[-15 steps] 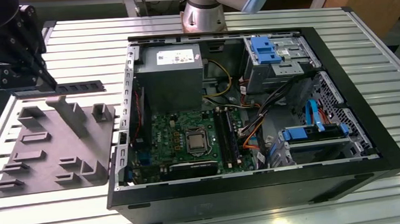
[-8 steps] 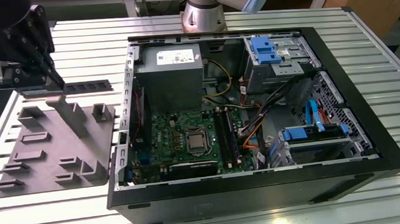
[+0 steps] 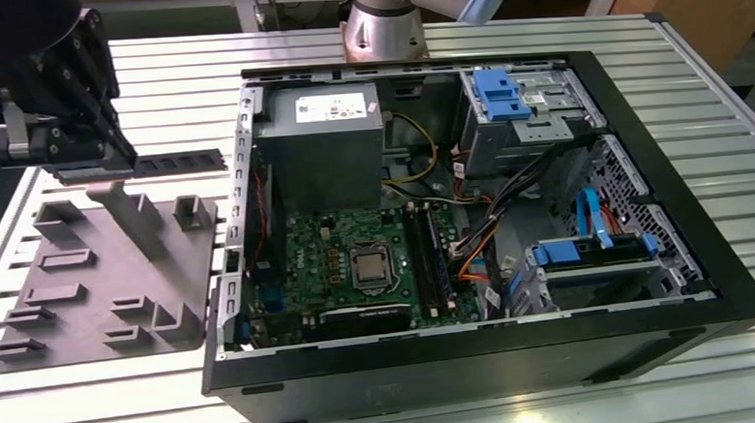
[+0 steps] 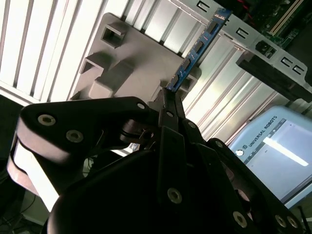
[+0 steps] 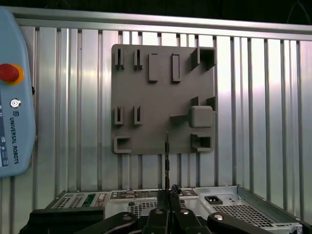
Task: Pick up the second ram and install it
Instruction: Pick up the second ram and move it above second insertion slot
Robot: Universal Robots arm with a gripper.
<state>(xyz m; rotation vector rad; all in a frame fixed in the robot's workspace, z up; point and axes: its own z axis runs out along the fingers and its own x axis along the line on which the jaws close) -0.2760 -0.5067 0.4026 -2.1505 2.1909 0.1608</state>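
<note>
My gripper [image 3: 107, 169] hangs above the far end of the grey tray [image 3: 98, 294], at the exterior view's left, shut on one end of the second ram [image 3: 184, 162]. The dark stick juts out level from the fingers toward the open computer case [image 3: 489, 361]. In the second wrist view the ram [image 4: 197, 48] runs away from the closed fingertips [image 4: 168, 95], its blue edge and black chips showing. The first wrist view has it edge-on as a thin dark line [image 5: 166, 156] over the tray [image 5: 161, 97]. The long black motherboard slots [image 3: 426, 257] lie inside the case.
The open case holds a power supply [image 3: 320, 142], a CPU socket [image 3: 369, 267], blue drive brackets [image 3: 501, 94] and loose cables. A teach pendant [image 5: 14, 97] lies on the slatted aluminium table [image 3: 737, 154] beside the tray. The arm's base [image 3: 387, 22] stands behind the case.
</note>
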